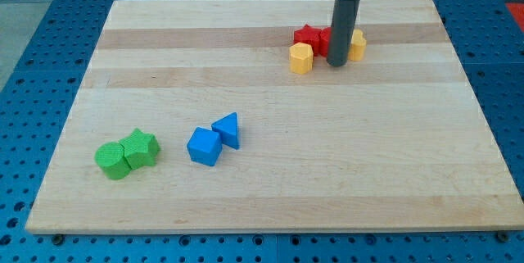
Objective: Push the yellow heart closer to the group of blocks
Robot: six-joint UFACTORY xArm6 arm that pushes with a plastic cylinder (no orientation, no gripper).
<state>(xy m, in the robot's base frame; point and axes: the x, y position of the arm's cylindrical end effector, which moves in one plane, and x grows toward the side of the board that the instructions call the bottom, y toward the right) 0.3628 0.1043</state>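
My tip [337,65] rests on the board near the view's top, right of centre. A yellow block [359,44], partly hidden behind the rod and likely the heart, sits just to the right of the rod and touches it. Two red blocks [308,36] [326,40] lie just left of the rod, the nearer one partly hidden by it. A second yellow block [301,58], hexagon-like, lies in front of the red ones, left of the tip. These blocks form a tight cluster around the rod.
A blue cube [204,146] and a blue triangle [228,129] lie together at lower centre-left. A green star [141,148] and a round green block [112,160] touch at lower left. The wooden board [393,165] ends in a blue pegboard surround.
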